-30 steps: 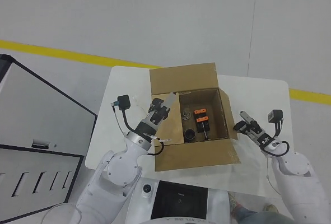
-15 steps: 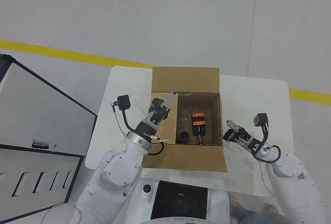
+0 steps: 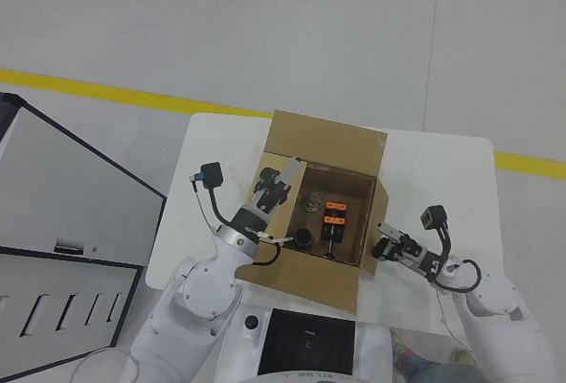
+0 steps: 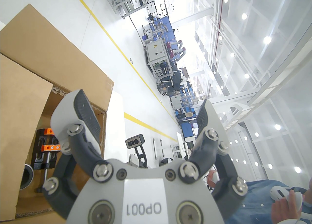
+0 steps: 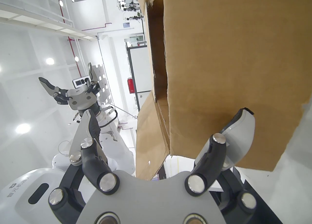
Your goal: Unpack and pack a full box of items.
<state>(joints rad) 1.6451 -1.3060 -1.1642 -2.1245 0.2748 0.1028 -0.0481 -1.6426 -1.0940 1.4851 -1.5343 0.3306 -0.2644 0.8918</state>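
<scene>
Your table (image 3: 441, 172): one, white.
Your box (image 3: 326, 144): brown cardboard, open, at the table's centre and turned askew, with flaps folded out at 12 and 6 o'clock.
Your left gripper (image 3: 284, 176): above the box's 9 o'clock rim, fingers spread wide, nothing between them.
Your right gripper (image 3: 382, 240): at the box's 4 o'clock corner, fingers spread wide, the edge of a cardboard flap between them. You cannot tell whether either finger touches it.
Inside the box, on its floor:
- One black-and-orange clamp (image 3: 332, 214), near the centre.
- One dark round can (image 3: 303, 236), at 8 o'clock of the clamp.
- One small metal piece (image 3: 313, 201), at 10 o'clock of the clamp.
</scene>
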